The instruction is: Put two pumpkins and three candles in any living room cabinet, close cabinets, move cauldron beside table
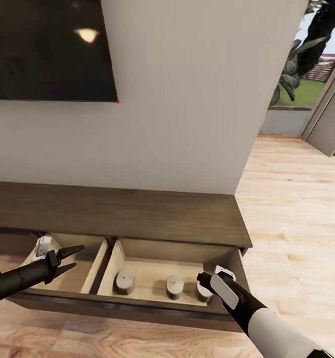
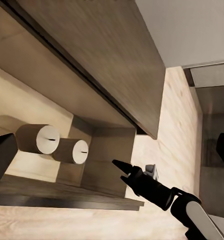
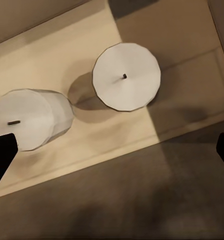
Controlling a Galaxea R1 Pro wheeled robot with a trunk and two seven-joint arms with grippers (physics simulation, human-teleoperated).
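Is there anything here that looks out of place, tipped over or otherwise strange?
Nothing is tipped or spilled. Three candles stand upright in a row in the right drawer of the cabinet. Both drawers are pulled open, which is the only thing not yet tidy. The right gripper hovers above the third candle.

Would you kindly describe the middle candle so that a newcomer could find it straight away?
Below the wall-mounted TV runs a long dark-brown cabinet with two pulled-out drawers. In the right-hand, pale-lined drawer three short grey candles stand in a row. The middle candle has a candle on each side; the right gripper hovers by the one to its right.
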